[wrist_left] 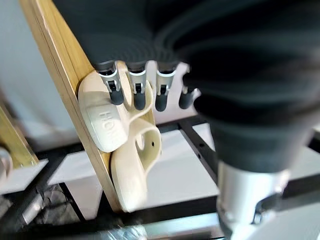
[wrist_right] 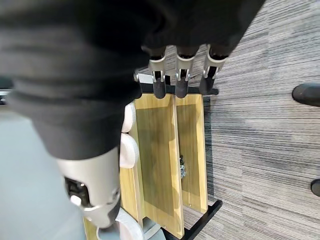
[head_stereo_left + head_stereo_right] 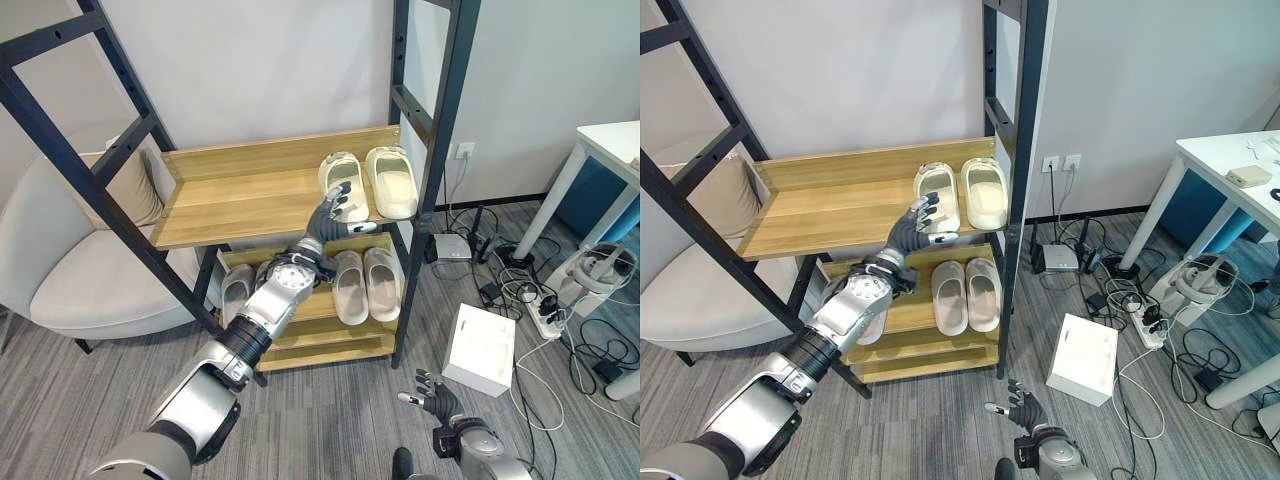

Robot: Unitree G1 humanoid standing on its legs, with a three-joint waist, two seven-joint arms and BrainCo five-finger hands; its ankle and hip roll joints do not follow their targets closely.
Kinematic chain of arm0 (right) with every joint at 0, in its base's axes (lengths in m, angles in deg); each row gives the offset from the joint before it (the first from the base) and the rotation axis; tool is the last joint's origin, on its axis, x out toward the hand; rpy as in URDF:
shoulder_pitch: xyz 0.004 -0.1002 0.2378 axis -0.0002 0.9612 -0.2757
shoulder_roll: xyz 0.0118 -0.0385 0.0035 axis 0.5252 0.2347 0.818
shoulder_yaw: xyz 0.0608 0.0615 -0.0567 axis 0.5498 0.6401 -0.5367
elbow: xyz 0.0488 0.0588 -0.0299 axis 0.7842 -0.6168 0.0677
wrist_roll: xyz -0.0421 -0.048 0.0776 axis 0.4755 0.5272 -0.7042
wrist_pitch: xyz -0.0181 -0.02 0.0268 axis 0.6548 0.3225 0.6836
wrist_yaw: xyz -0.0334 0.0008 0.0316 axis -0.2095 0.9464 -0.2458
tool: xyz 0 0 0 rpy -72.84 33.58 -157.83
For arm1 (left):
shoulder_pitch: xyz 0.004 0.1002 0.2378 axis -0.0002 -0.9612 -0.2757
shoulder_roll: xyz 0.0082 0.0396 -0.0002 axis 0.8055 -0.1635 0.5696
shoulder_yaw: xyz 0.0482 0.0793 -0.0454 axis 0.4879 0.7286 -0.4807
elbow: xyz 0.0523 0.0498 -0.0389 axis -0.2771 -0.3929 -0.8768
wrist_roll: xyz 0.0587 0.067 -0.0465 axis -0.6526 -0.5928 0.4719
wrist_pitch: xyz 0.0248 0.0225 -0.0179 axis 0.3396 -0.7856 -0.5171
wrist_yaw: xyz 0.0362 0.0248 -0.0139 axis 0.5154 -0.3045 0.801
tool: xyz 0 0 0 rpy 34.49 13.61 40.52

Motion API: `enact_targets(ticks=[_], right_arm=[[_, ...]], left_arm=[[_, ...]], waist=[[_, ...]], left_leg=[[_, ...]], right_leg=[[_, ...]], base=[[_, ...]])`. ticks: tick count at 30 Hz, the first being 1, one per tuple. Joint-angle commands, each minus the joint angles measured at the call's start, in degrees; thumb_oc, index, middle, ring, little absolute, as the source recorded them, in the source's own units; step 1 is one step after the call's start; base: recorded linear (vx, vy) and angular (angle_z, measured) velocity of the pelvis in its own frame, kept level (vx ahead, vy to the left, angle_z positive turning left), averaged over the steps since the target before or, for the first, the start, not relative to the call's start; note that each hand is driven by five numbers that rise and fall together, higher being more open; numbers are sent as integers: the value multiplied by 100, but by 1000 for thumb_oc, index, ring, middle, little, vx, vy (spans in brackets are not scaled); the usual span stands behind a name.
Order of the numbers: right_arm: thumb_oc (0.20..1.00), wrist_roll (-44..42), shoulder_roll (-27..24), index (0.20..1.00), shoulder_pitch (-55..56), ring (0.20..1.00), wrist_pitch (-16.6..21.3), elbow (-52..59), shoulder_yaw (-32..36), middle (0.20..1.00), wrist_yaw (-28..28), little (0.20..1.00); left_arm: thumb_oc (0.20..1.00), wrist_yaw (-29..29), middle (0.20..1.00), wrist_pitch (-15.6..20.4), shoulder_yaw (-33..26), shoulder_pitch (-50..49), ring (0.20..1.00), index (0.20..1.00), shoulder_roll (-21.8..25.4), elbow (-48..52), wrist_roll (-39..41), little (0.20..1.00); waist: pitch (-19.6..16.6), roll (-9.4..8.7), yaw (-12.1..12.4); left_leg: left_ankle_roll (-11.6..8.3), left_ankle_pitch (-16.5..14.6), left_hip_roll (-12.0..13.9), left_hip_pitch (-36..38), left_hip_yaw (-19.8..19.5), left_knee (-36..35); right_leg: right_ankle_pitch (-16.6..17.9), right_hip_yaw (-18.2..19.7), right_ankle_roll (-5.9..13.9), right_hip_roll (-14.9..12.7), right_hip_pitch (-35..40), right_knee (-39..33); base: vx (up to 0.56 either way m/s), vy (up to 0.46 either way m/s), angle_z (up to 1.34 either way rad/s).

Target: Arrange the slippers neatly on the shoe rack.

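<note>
White wall [image 3: 260,60], grey carpet [image 3: 90,400], beige armchair [image 3: 70,270], white desk [image 3: 1230,160].

The one marking that shows is raised lettering moulded into the rounded end of a cream slipper [image 1: 107,122], seen close in the left wrist view. This slipper is the left one of the pair at the right end of the upper shelf [image 3: 230,205] of the shoe rack. The letters are the same cream as the rounded end and partly turned away. Nothing else carries legible text, numbers or signs.
</note>
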Motion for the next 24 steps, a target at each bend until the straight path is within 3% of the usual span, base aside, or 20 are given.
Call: enact_targets(ticks=[1, 7, 12, 15, 18, 19, 20, 24], right_arm=[[1000, -1, 174, 1000, -300, 1000, 219, 37, -73, 1000, 15, 1000], [1000, -44, 195, 1000, -245, 1000, 284, 57, -66, 1000, 5, 1000], [1000, -189, 240, 1000, -333, 1000, 442, 77, -40, 1000, 126, 1000], [1000, -212, 283, 1000, -421, 1000, 506, 4, -45, 1000, 190, 1000], [1000, -178, 274, 1000, -487, 1000, 548, -119, 16, 1000, 191, 1000], [1000, -126, 260, 1000, -444, 1000, 536, -110, 58, 1000, 123, 1000], [1000, -125, 261, 1000, -440, 1000, 536, -110, 56, 1000, 123, 1000], [1000, 31, 351, 1000, -417, 1000, 480, -208, 73, 1000, -34, 1000]], left_arm=[[1000, 14, 1000, 265, 135, 875, 1000, 1000, -105, -314, 234, 1000], [1000, 191, 1000, 406, 35, 885, 1000, 1000, -168, 61, 82, 1000], [1000, 1012, 1000, 700, -697, 575, 1000, 1000, -6, 364, -189, 1000], [1000, 1109, 1000, 826, -828, 471, 1000, 1000, 183, 760, -206, 1000], [1000, 636, 1000, 1055, -781, 138, 1000, 1000, 563, 2090, -74, 1000], [1000, 195, 1000, 1050, -607, -106, 1000, 1000, 706, 2798, -44, 1000], [1000, 194, 1000, 1045, -609, -114, 1000, 1000, 709, 2807, -44, 1000], [1000, -819, 1000, 779, -100, -720, 1000, 1000, 794, 3623, 311, 1000]], waist=[[209, -91, -57], [209, -120, -31], [181, -216, 71], [174, -240, 105], [121, -284, 227], [104, -305, 289], [101, -306, 287], [103, -361, 387]], left_leg=[[157, -859, -167, 118, 32, -1], [152, -847, -160, 115, -9, -1], [139, -836, -148, 144, -59, -1], [123, -824, -139, 144, -95, -1], [110, -811, -132, 144, -154, -1], [112, -815, -131, 159, -189, -1], [112, -816, -131, 160, -189, -1], [118, -812, -120, 151, -264, -1]], right_leg=[[-1222, -80, 478, -120, 571, 9], [-1241, -129, 459, -118, 600, 9], [-1269, -163, 433, -102, 645, 9], [-1275, -199, 423, -100, 667, 9], [-1267, -277, 420, -105, 696, 9], [-1267, -312, 421, -106, 726, 9], [-1268, -313, 421, -106, 727, 9], [-1271, -372, 418, -94, 764, 9]], base=[[0, 0, 0], [0, 0, 0], [-16, -5, 0], [-21, 2, 1], [-16, 23, 7], [0, 25, 15], [0, 20, 24], [-15, 12, 13]])
